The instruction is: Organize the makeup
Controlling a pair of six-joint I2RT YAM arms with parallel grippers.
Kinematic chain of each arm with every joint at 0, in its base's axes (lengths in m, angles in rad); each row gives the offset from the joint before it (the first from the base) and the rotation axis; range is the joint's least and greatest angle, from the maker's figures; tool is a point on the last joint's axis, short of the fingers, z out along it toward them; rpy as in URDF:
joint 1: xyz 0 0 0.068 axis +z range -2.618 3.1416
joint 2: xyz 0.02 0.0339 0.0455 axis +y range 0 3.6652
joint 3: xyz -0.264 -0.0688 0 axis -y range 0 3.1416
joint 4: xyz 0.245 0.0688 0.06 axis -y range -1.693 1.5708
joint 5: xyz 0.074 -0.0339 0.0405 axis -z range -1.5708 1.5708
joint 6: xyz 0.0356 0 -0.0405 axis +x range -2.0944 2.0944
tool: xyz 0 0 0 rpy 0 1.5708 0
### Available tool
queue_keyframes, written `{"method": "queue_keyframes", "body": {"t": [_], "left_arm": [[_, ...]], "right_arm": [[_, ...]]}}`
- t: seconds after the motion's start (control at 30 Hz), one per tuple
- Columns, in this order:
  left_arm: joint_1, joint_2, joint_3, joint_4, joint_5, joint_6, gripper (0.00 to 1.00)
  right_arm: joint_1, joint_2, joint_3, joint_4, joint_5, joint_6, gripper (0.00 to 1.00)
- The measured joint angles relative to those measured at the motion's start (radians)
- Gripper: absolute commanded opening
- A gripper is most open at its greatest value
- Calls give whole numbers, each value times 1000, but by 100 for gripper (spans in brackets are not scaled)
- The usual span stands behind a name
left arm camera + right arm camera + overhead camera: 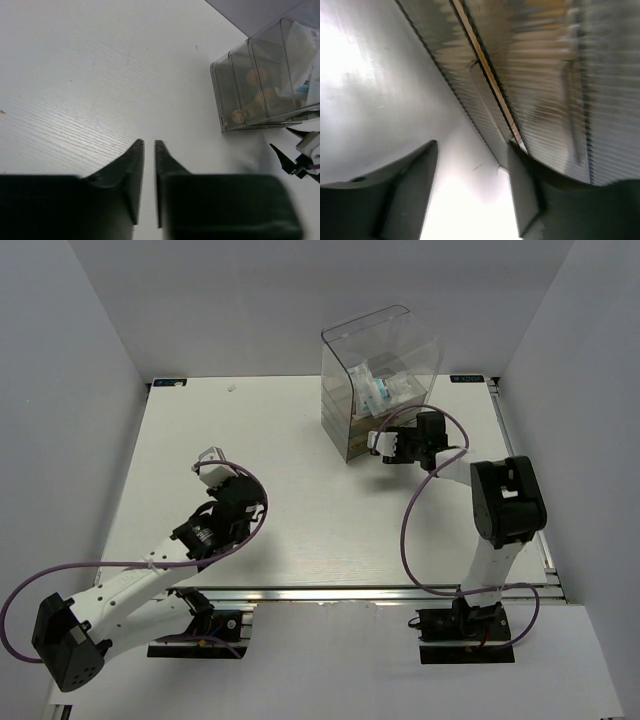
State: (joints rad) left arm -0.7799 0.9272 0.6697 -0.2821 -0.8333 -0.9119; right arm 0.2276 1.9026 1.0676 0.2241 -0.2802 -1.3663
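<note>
The peach sponges (257, 77) lie low in the clear drawer box (400, 335), dim behind its wall, and the packet (385, 390) with white-blue contents stands above them; the box sits toward 1 o'clock on the table (280, 440). I judge the sponges light, soft and springy, apt to roll, so best pinched gently across the widest part. The packet looks light and slick, easier taken by a flat edge than by its bulging middle. The right gripper (472, 144) hovers just at 6 o'clock of the box, close to its ribbed wall, jaws spread wide and empty. The left gripper (149, 145) hangs well apart toward 8 o'clock over bare table, jaws a narrow slit apart, holding nothing.
</note>
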Motion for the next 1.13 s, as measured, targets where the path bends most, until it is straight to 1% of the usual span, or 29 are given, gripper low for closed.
{"method": "queue_keyframes", "body": {"t": [0.03, 0.07, 0.1, 0.13, 0.17, 0.2, 0.27, 0.33, 0.4, 0.43, 0.47, 0.5, 0.53, 0.6, 0.63, 0.67, 0.7, 0.8, 0.9, 1.03, 1.13], "left_arm": [[0, -2, -2, 0, -3, -1, 4], [0, -4, -5, 2, -5, -3, 0], [0, -7, -9, 4, -7, -6, 0], [0, -10, -14, 5, -10, -5, 0], [2, -12, -19, 9, -10, -4, 0], [4, -12, -23, 14, -10, -3, 0], [8, -10, -27, 25, -8, 0, 0], [13, -2, -27, 43, -6, 8, 0], [19, 7, -27, 62, 5, 20, 26], [23, 13, -27, 73, 11, 26, 42], [26, 18, -27, 82, 21, 35, 58], [31, 21, -28, 92, 35, 41, 78], [38, 24, -28, 107, 52, 45, 86], [50, 27, -29, 145, 90, 56, 98], [56, 28, -29, 161, 109, 61, 98], [60, 29, -29, 179, 127, 66, 98], [65, 31, -29, 197, 146, 73, 98], [72, 42, -29, 231, 190, 97, 98], [74, 60, -25, 256, 225, 121, 98], [76, 70, -11, 276, 263, 152, 98], [76, 70, -5, 297, 281, 168, 98]], "right_arm": [[0, -24, -8, -19, -14, 6, 52], [-2, -57, -24, -34, -27, 24, 46], [-4, -93, -41, -50, -39, 38, 41], [-5, -135, -58, -72, -56, 61, 22], [-5, -180, -72, -97, -74, 94, 13], [-6, -218, -83, -117, -91, 130, 0], [-10, -285, -90, -167, -130, 214, 0], [-19, -344, -101, -204, -168, 341, 0], [-43, -401, -119, -229, -200, 471, 0], [-61, -434, -134, -238, -211, 547, 3], [-79, -465, -148, -247, -220, 614, 10], [-99, -503, -159, -258, -224, 686, 20], [-116, -537, -167, -268, -222, 759, 40], [-143, -605, -168, -283, -202, 894, 55], [-149, -639, -164, -292, -185, 953, 68], [-150, -663, -153, -304, -168, 1008, 76], [-149, -682, -137, -314, -150, 1060, 89], [-145, -705, -60, -363, -69, 1185, 89], [-145, -705, 13, -433, 1, 1270, 89], [-147, -705, 69, -510, 47, 1338, 89], [-147, -705, 74, -539, 67, 1358, 89]]}}
